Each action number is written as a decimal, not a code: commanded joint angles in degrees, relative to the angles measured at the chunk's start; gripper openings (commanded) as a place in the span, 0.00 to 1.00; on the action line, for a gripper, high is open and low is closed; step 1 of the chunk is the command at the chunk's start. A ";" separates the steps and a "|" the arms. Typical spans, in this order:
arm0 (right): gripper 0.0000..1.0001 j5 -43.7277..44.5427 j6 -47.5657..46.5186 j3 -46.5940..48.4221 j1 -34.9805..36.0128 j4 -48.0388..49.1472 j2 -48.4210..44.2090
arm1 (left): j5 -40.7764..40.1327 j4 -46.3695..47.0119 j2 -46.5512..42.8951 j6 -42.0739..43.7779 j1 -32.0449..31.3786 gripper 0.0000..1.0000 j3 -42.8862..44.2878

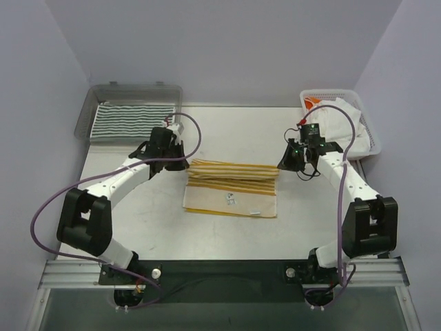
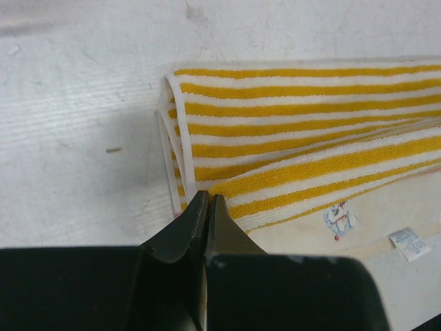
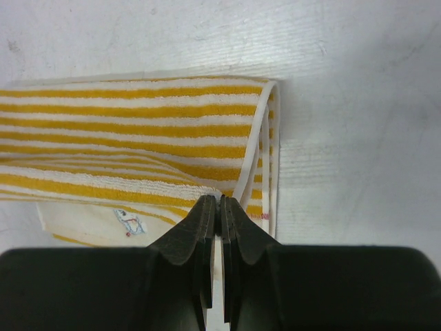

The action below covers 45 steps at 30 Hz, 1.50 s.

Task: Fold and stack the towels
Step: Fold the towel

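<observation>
Pinching the end hems of the yellow towel (image 1: 233,187), the left gripper (image 2: 207,201) and the right gripper (image 3: 219,201) each have both fingers pressed together on the thin cloth. To fold it well, I think they should travel level and at one pace, so the edges meet. The towel lies half folded on the middle of the table (image 1: 227,131); a green towel (image 1: 131,118) lies in the tray (image 1: 134,88).

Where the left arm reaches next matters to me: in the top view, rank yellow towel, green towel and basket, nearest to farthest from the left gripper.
1. yellow towel, centre, at the left gripper.
2. green towel, far-left corner.
3. basket, far-right corner.
</observation>
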 commanded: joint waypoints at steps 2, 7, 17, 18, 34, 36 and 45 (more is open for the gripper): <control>0.00 4.21 1.90 -2.62 -0.30 0.28 -5.68 | -1.13 -0.19 -7.74 -2.88 -1.11 0.00 -3.79; 0.00 3.07 3.03 -4.90 -0.12 0.10 -8.84 | -1.93 -0.19 -12.23 -3.85 -2.08 0.00 -7.66; 0.00 2.02 7.78 -16.24 2.16 0.63 -12.46 | -3.77 1.48 -8.90 -3.94 -3.31 0.00 -13.20; 0.00 1.75 8.13 -17.20 2.51 1.33 -12.28 | -3.95 1.83 -8.55 -3.94 -3.31 0.00 -13.63; 0.00 2.10 9.37 -23.46 2.69 5.91 -7.71 | -4.74 3.15 -5.47 -6.84 -4.71 0.00 -16.10; 0.00 2.10 9.37 -22.58 2.60 5.38 -8.67 | -5.09 2.80 -5.82 -6.84 -4.71 0.00 -15.40; 0.00 2.19 9.72 -20.03 2.69 1.95 -13.76 | -6.94 -1.41 -7.84 -4.47 -4.54 0.00 -10.30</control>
